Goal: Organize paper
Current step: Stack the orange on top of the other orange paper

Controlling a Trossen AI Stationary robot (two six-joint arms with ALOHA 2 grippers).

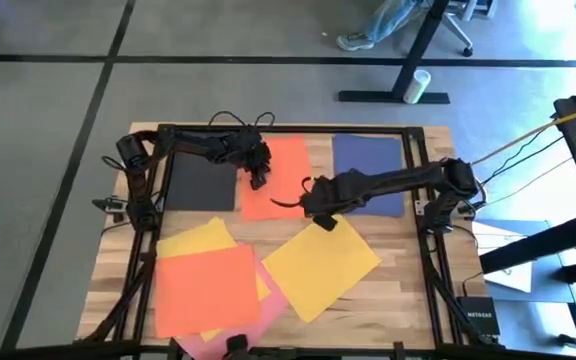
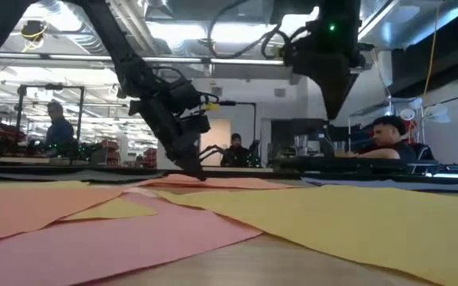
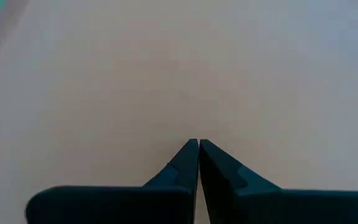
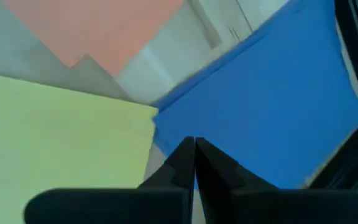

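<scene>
Overhead, the wooden counter [image 1: 398, 275] carries the paper spread in loose groups. A black sheet [image 1: 200, 183], an orange-red sheet [image 1: 286, 165] and a navy blue sheet [image 1: 368, 160] lie side by side along the far edge. Nearer the front, a second orange-red sheet [image 1: 206, 290] overlaps a yellow sheet [image 1: 196, 240] and a pink sheet [image 1: 268, 312], and another yellow sheet [image 1: 320, 264] lies tilted at the middle. The left gripper [image 1: 258, 180] is at the far orange-red sheet's left edge. The right gripper [image 1: 325, 222] hangs by the tilted yellow sheet's far corner, near the navy sheet.

From counter height, the pink sheet [image 2: 126, 234] and the tilted yellow sheet [image 2: 356, 214] fill the foreground. The left gripper [image 2: 199, 175] points down to the far orange-red sheet [image 2: 229, 183], its tip at the surface. The right arm [image 2: 332, 56] hangs well above the counter. People sit in the room behind.

Through the left wrist camera, the left fingers [image 3: 185, 165] are pressed together tip to tip over plain orange-red paper, gripping nothing visible.

Through the right wrist camera, the right fingers [image 4: 182, 162] are likewise closed together, empty, above the spot where the yellow sheet's [image 4: 61, 137] corner nears the navy blue sheet [image 4: 266, 106], with bare counter [image 4: 160, 59] and orange-red paper [image 4: 92, 25] beyond.
</scene>
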